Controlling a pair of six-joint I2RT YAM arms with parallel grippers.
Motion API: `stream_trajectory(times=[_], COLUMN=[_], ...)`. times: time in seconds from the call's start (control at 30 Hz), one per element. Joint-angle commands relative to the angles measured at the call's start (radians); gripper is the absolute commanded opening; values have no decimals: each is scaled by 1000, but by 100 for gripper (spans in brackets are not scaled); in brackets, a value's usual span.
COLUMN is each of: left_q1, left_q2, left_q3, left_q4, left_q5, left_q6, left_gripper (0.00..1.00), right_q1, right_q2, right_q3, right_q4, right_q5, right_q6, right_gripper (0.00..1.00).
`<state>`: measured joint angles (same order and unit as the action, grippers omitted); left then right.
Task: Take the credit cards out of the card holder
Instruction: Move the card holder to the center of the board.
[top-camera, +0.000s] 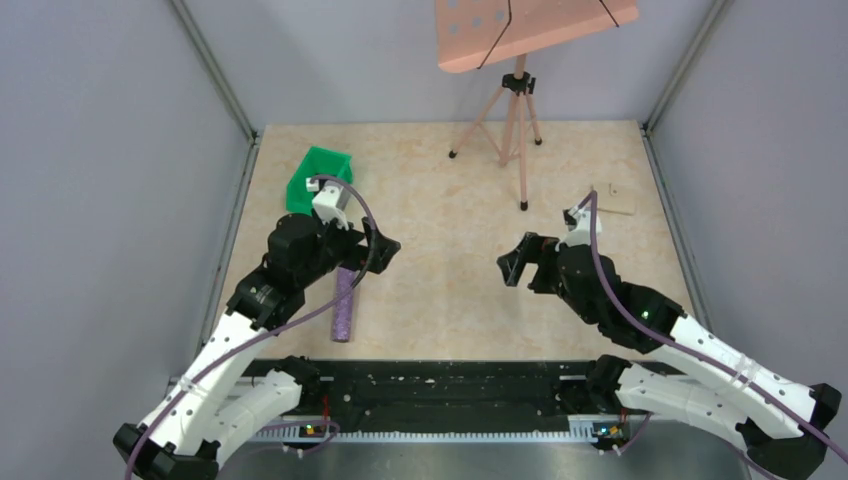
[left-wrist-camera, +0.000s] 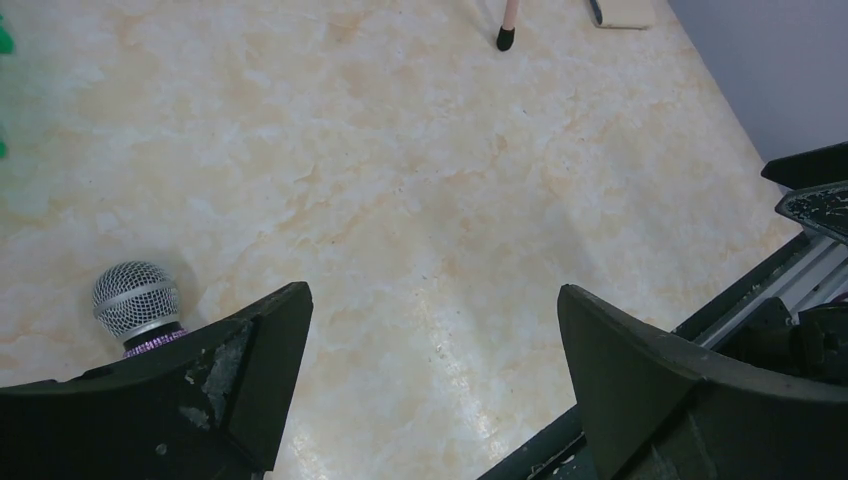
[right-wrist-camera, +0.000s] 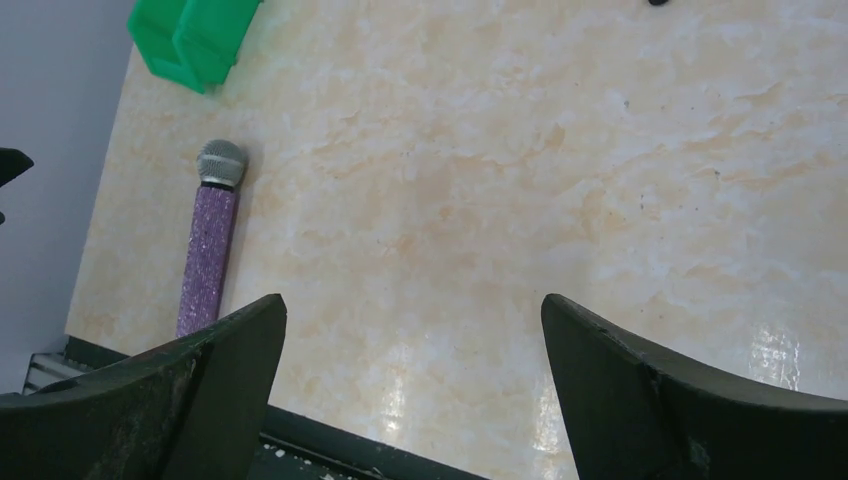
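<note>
The card holder (top-camera: 618, 202) is a small pale beige flat rectangle lying on the table at the far right, beyond my right arm. Only its near edge shows at the top of the left wrist view (left-wrist-camera: 622, 12). No credit cards show in any view. My left gripper (top-camera: 383, 250) hovers over the left half of the table, open (left-wrist-camera: 432, 292) with only bare tabletop between its fingers. My right gripper (top-camera: 514, 266) hangs at mid-table, pointing left, also open (right-wrist-camera: 414, 298) and holding nothing. Both are well away from the card holder.
A purple microphone (top-camera: 344, 305) lies under my left arm, its mesh head (left-wrist-camera: 135, 300) beside the left finger. A green bin (top-camera: 320, 175) stands at the far left. A tripod (top-camera: 515, 120) holding a pink board (top-camera: 530, 30) stands at the back. A black rail (top-camera: 440, 385) runs along the near edge.
</note>
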<state>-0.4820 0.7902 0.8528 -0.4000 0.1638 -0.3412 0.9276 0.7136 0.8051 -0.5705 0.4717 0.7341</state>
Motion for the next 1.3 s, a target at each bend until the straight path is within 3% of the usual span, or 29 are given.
stream_trajectory(times=[0.0,0.2,0.33,0.47,0.53,0.7,0.9,1.07,1.27], left_q1=[-5,-8,-8,-7,-9,-12,-28,-35,-40], left_q2=[-16,-50,-50,-54,-61,-68,-53,-50,-39], left_q3=[1,-11,-8,-10,-14,-22,-22,-23,-23], left_q4=[44,43,48,41,43,62,56,54,57], left_q5=[-23,-68,-69,-74,-70,-45,-19,-29,-11], left_q6=[14,19,18,16,12,8,6,8,5], left_gripper=[98,98,98,97,97,96,94,94,93], right_q1=[9,10,8,-10,-93,-441,-709,-827,-840], right_q2=[-17,-30,-23,46,102,218,428,669,921], right_q3=[17,59,50,-6,-33,-29,19,120,253], right_q4=[-1,-34,-20,158,267,377,419,393,371], right_q5=[56,175,421,672,722,410,89,-11,25], right_q6=[-6,-61,-105,-386,-533,-634,-660,-679,-718], right_gripper=[99,99,96,93,93,89,62,40,38])
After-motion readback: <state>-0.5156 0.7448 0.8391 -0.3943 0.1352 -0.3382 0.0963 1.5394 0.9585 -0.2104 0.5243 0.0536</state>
